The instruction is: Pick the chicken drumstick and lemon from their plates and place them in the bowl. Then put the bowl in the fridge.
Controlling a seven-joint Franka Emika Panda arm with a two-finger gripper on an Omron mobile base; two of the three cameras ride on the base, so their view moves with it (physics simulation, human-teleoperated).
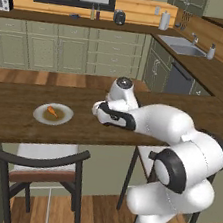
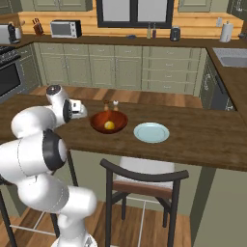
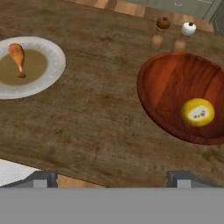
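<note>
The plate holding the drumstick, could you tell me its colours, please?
White rim with a brownish-grey centre, clearest in the hand view.

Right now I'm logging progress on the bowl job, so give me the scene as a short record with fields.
lemon: in the bowl
drumstick: on the white-rimmed plate, not yet moved
green-blue plate: bare, right of the bowl in the right base view
shakers: two, standing just beyond the bowl
gripper: open, above the counter between plate and bowl, holding nothing
done: lemon placed
left: drumstick into bowl, bowl into fridge
</note>
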